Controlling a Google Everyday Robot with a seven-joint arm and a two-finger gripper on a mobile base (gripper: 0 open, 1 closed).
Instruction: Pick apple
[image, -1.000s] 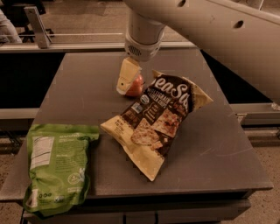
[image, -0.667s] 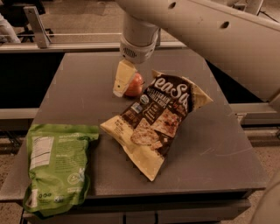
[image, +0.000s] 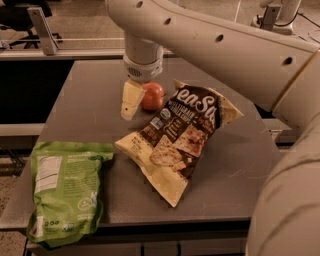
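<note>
The apple (image: 152, 96) is small, round and red-orange. It sits on the grey table (image: 90, 100), toward the back middle, against the upper left corner of a dark brown snack bag (image: 180, 132). My gripper (image: 133, 101) hangs down at a slight tilt from the white arm (image: 210, 45). Its cream tip is just left of the apple and touches or nearly touches it. The far side of the gripper is hidden.
A green snack bag (image: 67, 192) lies at the table's front left corner and overhangs the edge. The brown bag lies diagonally across the table's middle. A metal rail (image: 60, 52) runs behind the table. The arm's white body (image: 290, 200) fills the right foreground.
The gripper has shifted left and a little lower, from above the apple to its left side. The apple and both bags have stayed in place.
</note>
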